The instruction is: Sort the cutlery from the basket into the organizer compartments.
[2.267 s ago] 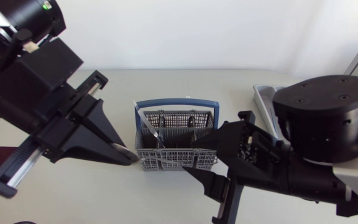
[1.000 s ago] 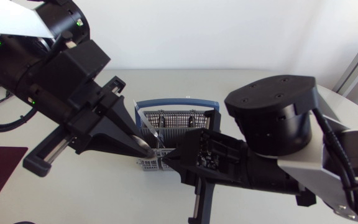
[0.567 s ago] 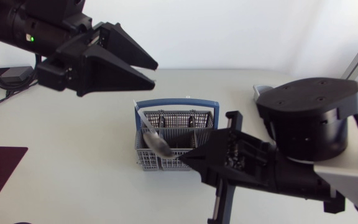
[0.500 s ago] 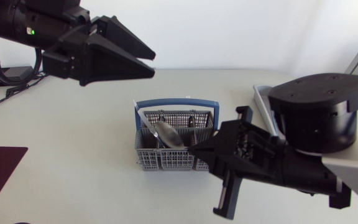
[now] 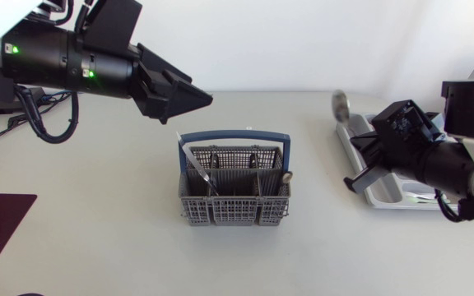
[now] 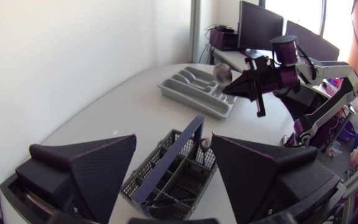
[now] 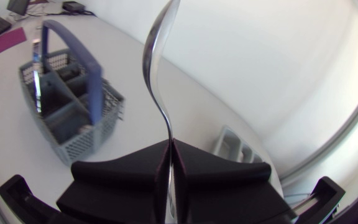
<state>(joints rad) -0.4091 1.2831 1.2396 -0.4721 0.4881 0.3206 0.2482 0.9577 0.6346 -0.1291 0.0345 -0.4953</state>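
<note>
A slim, shiny metal spoon stands upright in the right gripper, bowl uppermost. The jaws are pinched tight on its handle. The spoon is held over one end of the grey organizer tray, well apart from the basket. The grey mesh basket, with a blue handle, sits mid-table holding a few pieces of cutlery. The left gripper is raised and pointing toward the basket, jaws spread wide.

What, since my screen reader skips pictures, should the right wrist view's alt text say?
The right gripper is shut on a spoon that juts ahead of it. Beyond, on the table: a grey cutlery basket with a blue handle, and a grey organizer.
</note>
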